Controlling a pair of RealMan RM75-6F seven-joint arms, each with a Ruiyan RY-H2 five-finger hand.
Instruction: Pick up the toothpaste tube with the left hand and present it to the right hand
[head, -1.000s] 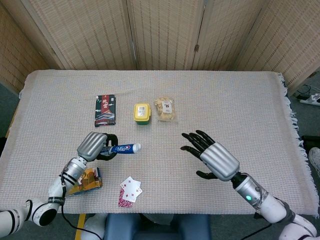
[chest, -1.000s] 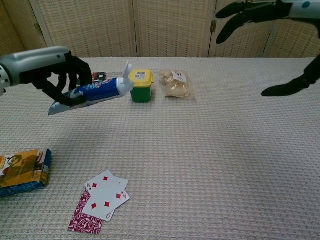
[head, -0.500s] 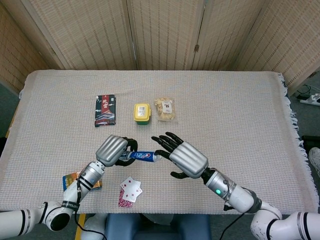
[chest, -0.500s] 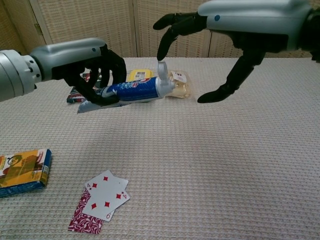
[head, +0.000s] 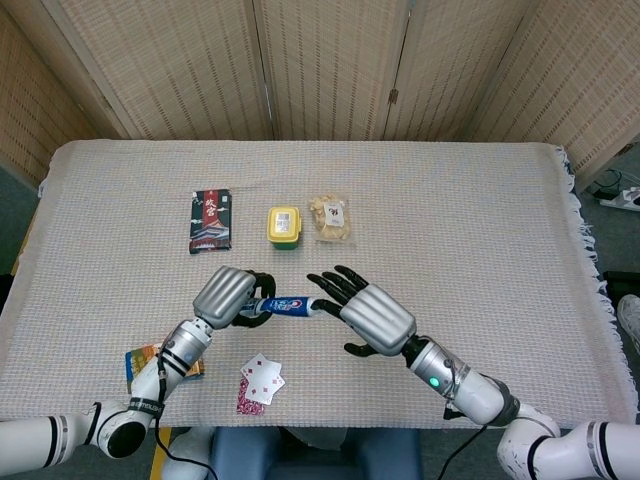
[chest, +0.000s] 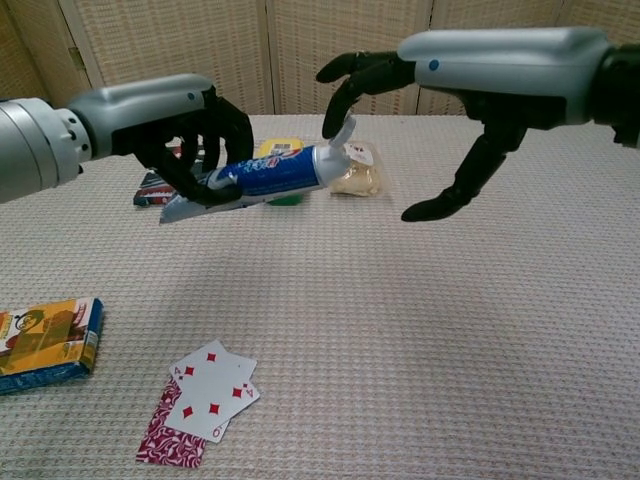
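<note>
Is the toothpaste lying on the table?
No, the left hand holds the toothpaste up in the air, with its shadow on the table below it.

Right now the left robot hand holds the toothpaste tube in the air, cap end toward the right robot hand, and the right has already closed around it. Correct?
Not quite. The left robot hand does hold the toothpaste tube in the air, cap end toward the right robot hand, but the right has not closed on it. The chest view shows its fingers spread open, fingertips near the cap.
</note>
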